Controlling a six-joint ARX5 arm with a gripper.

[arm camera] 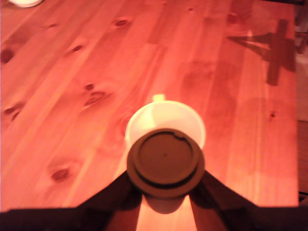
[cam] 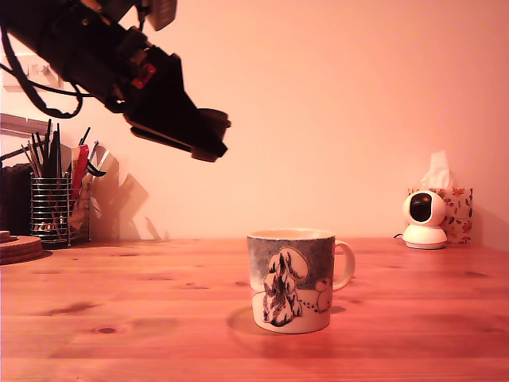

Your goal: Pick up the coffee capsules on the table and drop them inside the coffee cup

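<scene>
Capsule first: you have it clamped in the gripper, the two dark jaws closed against its sides, its flat rim facing the wrist camera. In the wrist view it hangs over the near edge of the coffee cup, covering part of the white opening. In the exterior view the gripper is high above the desk and toward the exterior view's left of the cup; the capsule itself cannot be made out there.

Expect it to be very light and stiff, with a smooth tapered wall that could slip out of a loose hold. The grip across the body just under the wider rim looks like the right place. It should fall straight once let go, but from this height it may bounce off the ceramic lip, so judge your centring over the opening before releasing. The cup is rigid, breakable, and probably stable enough not to tip.

Around you: a wire pen holder at the exterior view's far left, a small white camera and a tissue box at the far right, all well apart from the cup. Nothing stands between the gripper and the cup.
</scene>
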